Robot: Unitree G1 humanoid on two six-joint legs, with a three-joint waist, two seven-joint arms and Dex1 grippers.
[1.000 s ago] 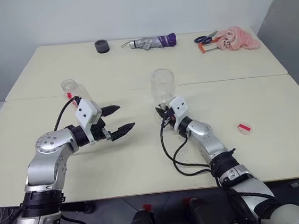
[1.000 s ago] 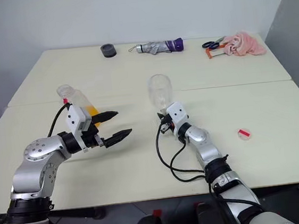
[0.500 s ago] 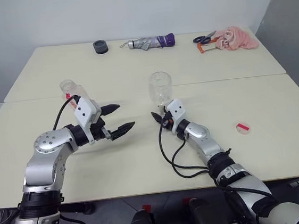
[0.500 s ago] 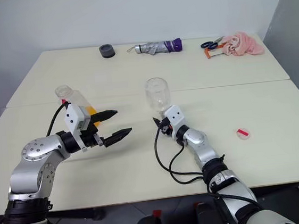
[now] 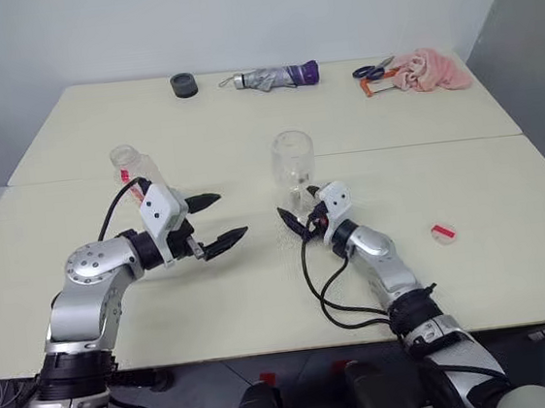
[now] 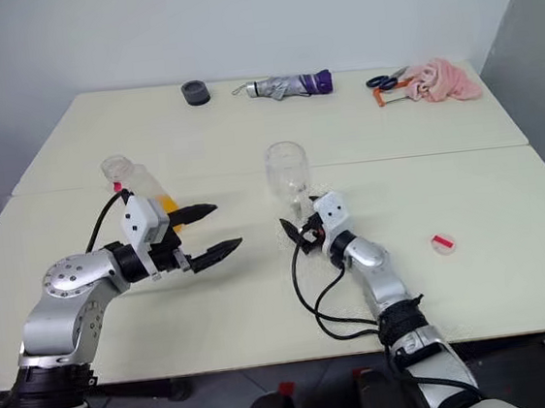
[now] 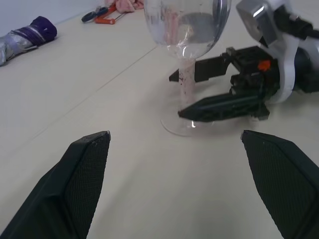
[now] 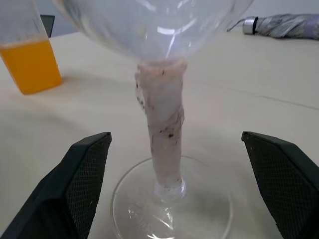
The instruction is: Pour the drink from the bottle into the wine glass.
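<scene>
I see the bottle standing upright on the table, just behind my left gripper, whose jaws are spread and empty. The right gripper, also spread, flanks the stem of the wine glass. The left arm is nearer.

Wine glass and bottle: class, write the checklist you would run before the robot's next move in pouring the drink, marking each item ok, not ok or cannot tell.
1. Wine glass upright on the table: ok.
2. Right gripper jaws open, off the stem: ok.
3. Left gripper jaws open, empty: ok.
4. Bottle upright, holding drink: ok.
5. Bottle uncapped: ok; a cap lies on the table.
6. Glass empty: ok.
</scene>
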